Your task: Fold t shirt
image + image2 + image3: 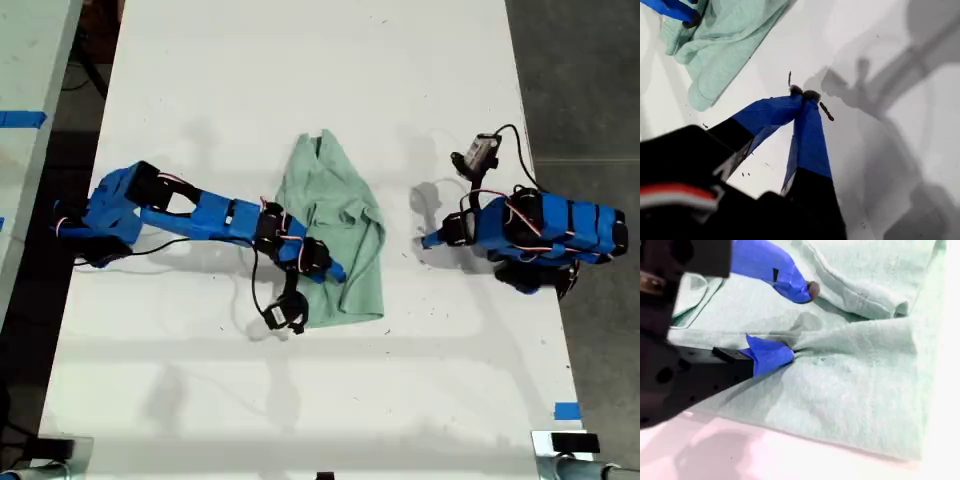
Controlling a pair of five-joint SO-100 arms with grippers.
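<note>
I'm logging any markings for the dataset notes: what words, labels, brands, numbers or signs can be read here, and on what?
None can be read.
The t shirt is plain, with no print showing.
The blue tape on the table is blank.
My first gripper and my second gripper show only plain blue tape on their fingers.

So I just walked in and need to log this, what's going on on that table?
Two blue arms are working on a mint-green t shirt on a white table. My second gripper, reaching from the exterior view's left, is open on the shirt, one tip pushing into a pucker of cloth. My first gripper sits shut and empty on the table, right of the shirt in that view.
</note>
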